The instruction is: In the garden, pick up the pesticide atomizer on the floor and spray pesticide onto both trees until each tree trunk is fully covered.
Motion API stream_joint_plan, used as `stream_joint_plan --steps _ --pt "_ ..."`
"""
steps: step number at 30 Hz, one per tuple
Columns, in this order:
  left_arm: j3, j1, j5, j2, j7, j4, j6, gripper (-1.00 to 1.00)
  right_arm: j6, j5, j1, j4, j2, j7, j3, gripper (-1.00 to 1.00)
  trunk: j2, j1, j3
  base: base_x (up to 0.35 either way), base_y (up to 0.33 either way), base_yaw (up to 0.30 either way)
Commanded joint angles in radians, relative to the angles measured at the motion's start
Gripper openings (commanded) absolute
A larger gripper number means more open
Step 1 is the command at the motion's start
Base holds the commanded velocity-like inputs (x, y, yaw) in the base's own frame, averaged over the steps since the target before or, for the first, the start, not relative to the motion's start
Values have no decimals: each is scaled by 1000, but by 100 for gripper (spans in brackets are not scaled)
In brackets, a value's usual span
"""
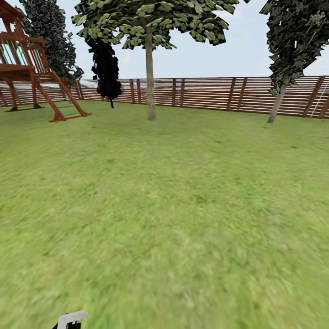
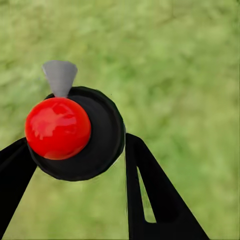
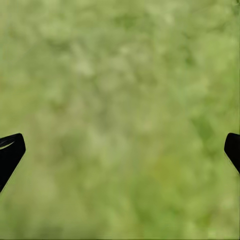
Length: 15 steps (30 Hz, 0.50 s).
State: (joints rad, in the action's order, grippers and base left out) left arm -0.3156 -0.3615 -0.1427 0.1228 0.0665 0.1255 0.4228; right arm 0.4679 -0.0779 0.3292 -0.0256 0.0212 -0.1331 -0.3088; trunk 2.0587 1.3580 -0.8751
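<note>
Four trees (image 1: 150,82) past open lawn (image 1: 183,205), left jaws gripping atomizer (image 2: 75,132), right jaws spread.

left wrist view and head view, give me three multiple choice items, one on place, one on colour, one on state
1. Where does the play frame stand in the head view?
A. far left by the fence
B. far right
C. centre

2. What colour is the atomizer top?
A. blue
B. red
C. yellow

3. How is the right tool?
A. shut on a branch
B. open over grass
C. shut on a can

Answers: 1 A, its brown ladder rises at left. 2 B, a glossy red ball. 3 B, its fingertips sit wide apart.
</note>
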Motion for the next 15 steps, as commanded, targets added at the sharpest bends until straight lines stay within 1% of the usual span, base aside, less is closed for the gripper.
stream_joint_plan --steps 1,15 --pt "-3 -1 -11 0 6 -1 4 -100 3 -8 1 1 0 -3 -9 100 0 0 -1 339 0 0" --pt "-3 -1 -11 0 6 -1 4 -100 3 -8 1 1 0 -3 -9 100 0 0 -1 340 0 0"
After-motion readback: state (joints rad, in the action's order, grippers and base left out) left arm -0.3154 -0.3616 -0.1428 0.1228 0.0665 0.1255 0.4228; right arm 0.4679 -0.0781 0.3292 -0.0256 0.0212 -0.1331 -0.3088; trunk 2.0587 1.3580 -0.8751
